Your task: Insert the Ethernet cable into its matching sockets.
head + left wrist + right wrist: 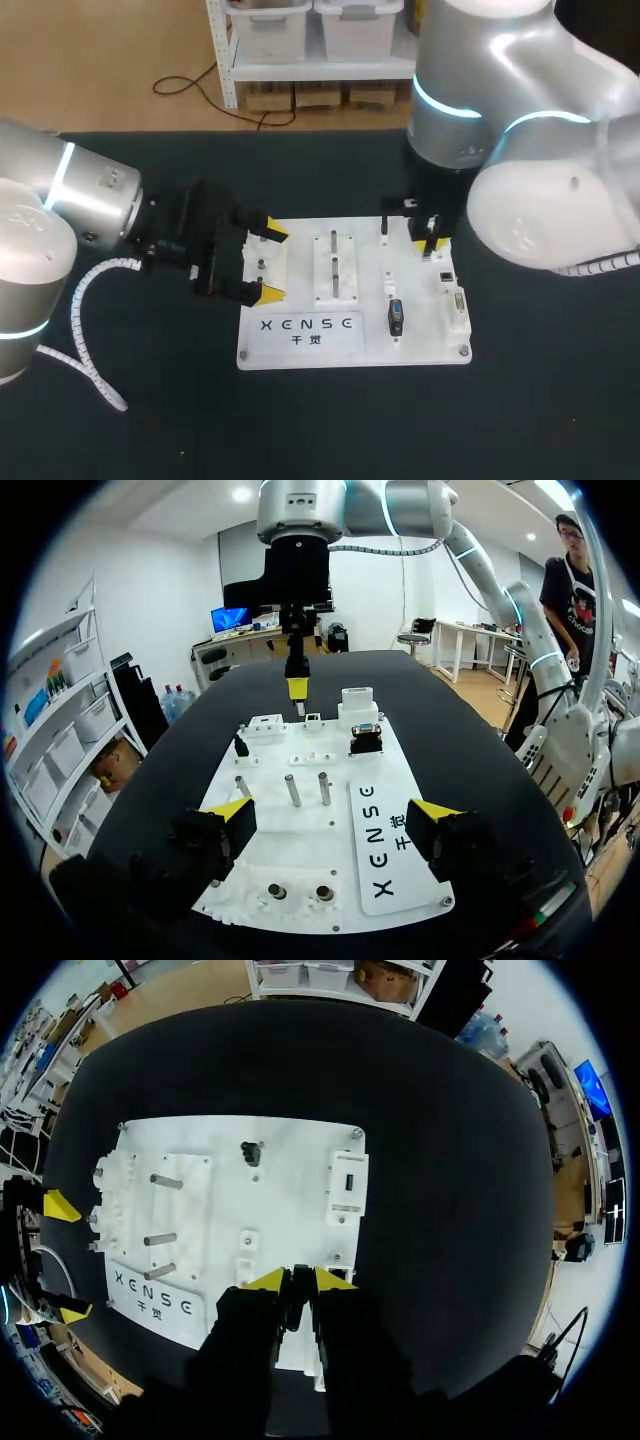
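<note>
Right gripper has its 2 yellow tips pinched nearly together on a small dark piece. I take it for the Ethernet plug, but it is too small and shadowed to be sure. No trailing cable shows. The plug hangs tip-down over the far right corner of the white board, just beside a small socket.

Left gripper is wide open and holds nothing. It straddles the board's left edge, well apart from the plug.

Risks, as I judge them:
- The plug comes down a little off the socket mouth and catches the rim. The cause would be that the fingers hide the plug tip from the wrist camera.
- The plug is tilted or turned the wrong way in the pinch, so the latch side misses and it jams.
- A downward push shifts the board, since the left gripper is not clamping it.
- The plug goes to the wrong port. The black D-sub connector and other sockets sit near.
- The 3 metal pegs are clear of the right arm, so low risk there.
</note>
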You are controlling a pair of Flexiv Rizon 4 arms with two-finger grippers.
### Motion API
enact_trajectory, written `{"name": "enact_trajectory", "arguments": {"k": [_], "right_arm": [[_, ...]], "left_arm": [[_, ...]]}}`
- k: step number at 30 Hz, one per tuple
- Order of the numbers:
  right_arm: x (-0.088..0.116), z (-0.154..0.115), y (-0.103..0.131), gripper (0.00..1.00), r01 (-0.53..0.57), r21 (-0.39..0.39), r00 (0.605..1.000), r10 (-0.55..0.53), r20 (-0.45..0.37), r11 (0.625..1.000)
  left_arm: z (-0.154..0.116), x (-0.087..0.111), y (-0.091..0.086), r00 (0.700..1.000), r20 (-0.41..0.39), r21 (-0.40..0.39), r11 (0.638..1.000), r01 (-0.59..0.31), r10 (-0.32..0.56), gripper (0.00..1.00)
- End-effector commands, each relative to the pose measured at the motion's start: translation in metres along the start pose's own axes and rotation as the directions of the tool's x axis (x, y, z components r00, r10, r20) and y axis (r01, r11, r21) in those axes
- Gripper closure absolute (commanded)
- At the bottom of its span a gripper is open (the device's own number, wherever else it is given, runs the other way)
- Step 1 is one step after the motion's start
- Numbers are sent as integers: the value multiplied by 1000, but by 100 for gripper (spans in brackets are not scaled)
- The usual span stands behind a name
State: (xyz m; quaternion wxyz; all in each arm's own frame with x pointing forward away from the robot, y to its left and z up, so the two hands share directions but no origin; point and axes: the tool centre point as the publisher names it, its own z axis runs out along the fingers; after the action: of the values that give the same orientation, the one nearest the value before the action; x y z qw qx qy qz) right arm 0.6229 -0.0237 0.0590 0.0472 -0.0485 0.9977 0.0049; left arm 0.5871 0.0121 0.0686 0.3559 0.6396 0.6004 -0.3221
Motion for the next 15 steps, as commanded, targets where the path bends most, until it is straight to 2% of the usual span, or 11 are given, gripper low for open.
{"name": "enact_trajectory", "arguments": {"k": [1, 15], "right_arm": [[3, 5, -8, 100, -10, 5, 1000, 10, 4, 1000], [10, 17, -21, 100, -28, 19, 999, 29, -27, 999]], "left_arm": [[0, 2, 0, 1000, 4, -1, 1000, -2, 2, 0], [0, 2, 0, 1000, 4, -1, 1000, -2, 2, 0]]}}
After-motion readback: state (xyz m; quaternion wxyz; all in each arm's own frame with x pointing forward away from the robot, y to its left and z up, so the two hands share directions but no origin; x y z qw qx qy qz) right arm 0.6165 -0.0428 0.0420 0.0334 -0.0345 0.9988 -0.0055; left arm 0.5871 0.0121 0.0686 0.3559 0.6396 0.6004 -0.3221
